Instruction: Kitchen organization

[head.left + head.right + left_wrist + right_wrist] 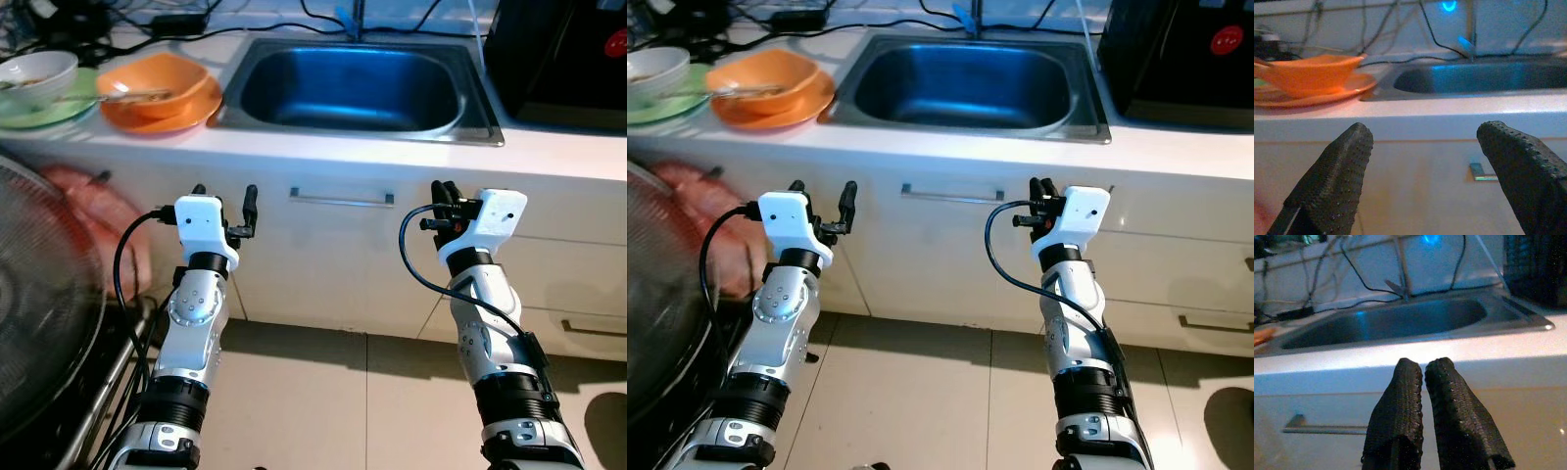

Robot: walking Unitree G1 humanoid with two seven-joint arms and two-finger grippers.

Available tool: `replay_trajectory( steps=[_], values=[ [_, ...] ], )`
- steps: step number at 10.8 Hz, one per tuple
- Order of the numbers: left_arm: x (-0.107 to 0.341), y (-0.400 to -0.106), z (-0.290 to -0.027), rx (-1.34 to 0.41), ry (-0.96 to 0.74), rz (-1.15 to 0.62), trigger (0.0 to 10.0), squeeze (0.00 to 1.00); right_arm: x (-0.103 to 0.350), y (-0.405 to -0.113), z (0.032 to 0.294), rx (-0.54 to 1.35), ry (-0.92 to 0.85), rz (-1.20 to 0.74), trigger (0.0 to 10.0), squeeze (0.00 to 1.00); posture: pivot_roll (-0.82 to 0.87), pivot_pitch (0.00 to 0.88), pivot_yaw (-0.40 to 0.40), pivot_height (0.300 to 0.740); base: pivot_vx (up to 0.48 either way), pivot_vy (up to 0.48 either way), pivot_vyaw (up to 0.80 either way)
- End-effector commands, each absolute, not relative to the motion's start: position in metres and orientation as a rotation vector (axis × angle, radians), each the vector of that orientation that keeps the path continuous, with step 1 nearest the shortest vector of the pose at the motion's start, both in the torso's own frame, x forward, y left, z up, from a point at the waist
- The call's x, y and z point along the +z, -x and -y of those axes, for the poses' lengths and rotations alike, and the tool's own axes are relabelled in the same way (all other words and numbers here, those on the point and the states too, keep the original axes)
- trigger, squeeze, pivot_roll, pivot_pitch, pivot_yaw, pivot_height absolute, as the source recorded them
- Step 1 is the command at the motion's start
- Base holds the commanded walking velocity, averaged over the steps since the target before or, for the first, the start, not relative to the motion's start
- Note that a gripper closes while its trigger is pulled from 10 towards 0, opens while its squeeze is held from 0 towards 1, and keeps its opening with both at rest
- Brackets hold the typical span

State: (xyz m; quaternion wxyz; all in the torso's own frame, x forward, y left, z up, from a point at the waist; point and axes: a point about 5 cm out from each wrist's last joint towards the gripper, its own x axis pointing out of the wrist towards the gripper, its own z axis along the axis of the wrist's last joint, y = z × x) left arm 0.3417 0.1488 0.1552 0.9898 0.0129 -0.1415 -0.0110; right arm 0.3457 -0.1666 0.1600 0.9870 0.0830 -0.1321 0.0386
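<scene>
- Both arms are up in front of the white cabinet face, below the counter edge, neither one touching anything.
- left gripper (224, 204): fingers spread wide apart, nothing between them. From its wrist cam I'm looking past the pads at the counter lip and the orange bowl (1312, 73) sitting on an orange plate (1327, 93).
- right gripper (446, 199): fingers pressed together, nothing held. It's pointing at the cabinet just under the sink (353, 88).
- Stuff to organize is all up on the counter to my left: the orange bowl with a utensil lying across it, and beside it a white bowl (37, 74) on a green plate (44, 110).
- Sink basin looks bare, faucet base at the back, bunch of black cables (157, 22) trailing along the wall behind it.
- Black appliance (558, 59) takes up the counter right of the sink.
- Drawer handle (341, 198) sits between the two grippers.
- Far left low down there's a big round wire grille (39, 294) on a dark frame, plus something pinkish and blurry (98, 220) against the cabinet, can't tell what it is.
</scene>
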Motion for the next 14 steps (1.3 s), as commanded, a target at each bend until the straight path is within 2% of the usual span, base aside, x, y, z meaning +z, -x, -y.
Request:
replay_trajectory(
  steps=[1,12,14],
  values=[
    [0.157,-0.342,-0.150,-0.020,-0.025,0.288,10.0,0.00,0.160,-0.345,0.167,0.076,-0.172,0.261,10.0,0.00,0.06,0.112,0.043,0.740,0.307,0.000,0.00],
    [0.158,-0.341,-0.147,-0.029,-0.022,0.291,10.0,0.00,0.158,-0.344,0.167,0.075,-0.170,0.250,10.0,0.00,0.06,0.135,0.043,0.740,0.314,0.000,0.00],
    [0.168,-0.341,-0.147,-0.025,-0.018,0.323,10.0,0.00,0.169,-0.344,0.171,0.068,-0.180,0.299,10.0,0.00,0.05,0.139,0.040,0.740,0.313,0.000,0.00]
  ],
)
